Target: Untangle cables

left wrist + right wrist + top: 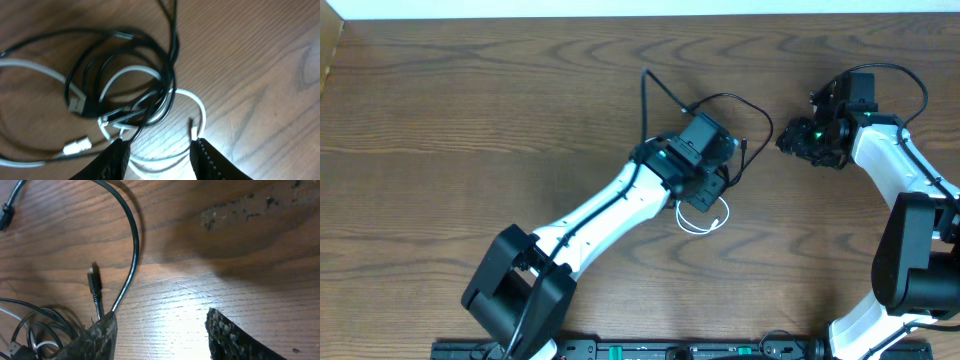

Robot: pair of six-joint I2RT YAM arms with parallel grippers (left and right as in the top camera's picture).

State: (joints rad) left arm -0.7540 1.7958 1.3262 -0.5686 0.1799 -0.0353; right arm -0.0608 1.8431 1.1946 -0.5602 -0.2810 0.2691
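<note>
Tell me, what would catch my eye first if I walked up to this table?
The knot of cords: a black cable and a white cable looped through each other near the middle of the wooden table. The left end effector hangs right over that tangle with its jaws apart, while the right end effector sits off to one side, also open, near a loose black plug end.

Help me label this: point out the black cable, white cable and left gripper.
black cable (170, 75), left wrist view, coil's right side
white cable (199, 104), left wrist view, outer loop
left gripper (160, 145), left wrist view, between fingertips
</note>
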